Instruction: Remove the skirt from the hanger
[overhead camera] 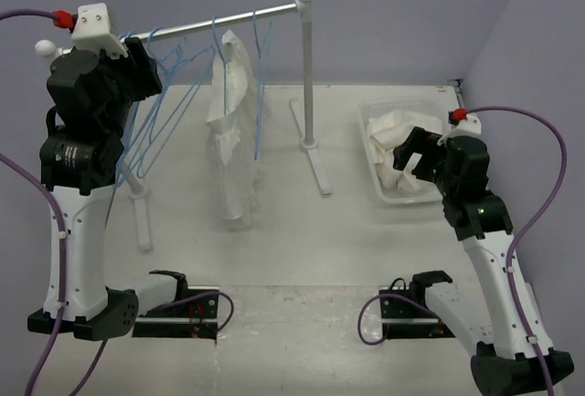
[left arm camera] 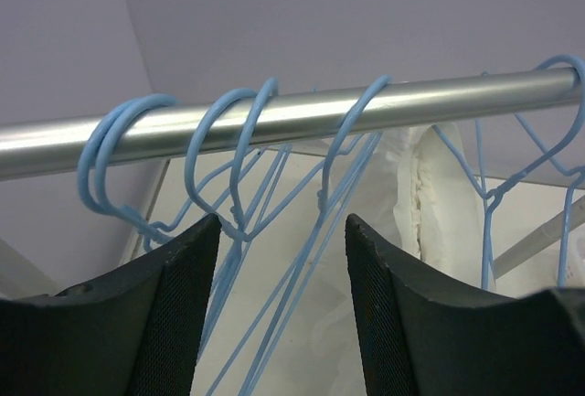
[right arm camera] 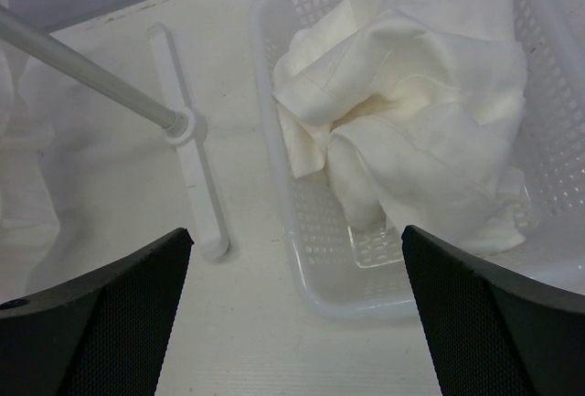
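- Our right hand (overhead camera: 417,160) hung released over the clear plastic basket (overhead camera: 366,109): crinkled white skirt (overhead camera: 391,133) delivered, we judged.
- Our left hand (left arm camera: 283,227) gaped at bare blue wire hangers (left arm camera: 228,140).

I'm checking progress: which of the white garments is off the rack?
The skirt, crumpled in the clear basket by the right gripper; the narrower garment hangs from the rail.

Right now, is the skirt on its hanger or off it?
Off. The skirt lies crumpled in the clear plastic basket; the only cloth on the rail is a narrower white garment.
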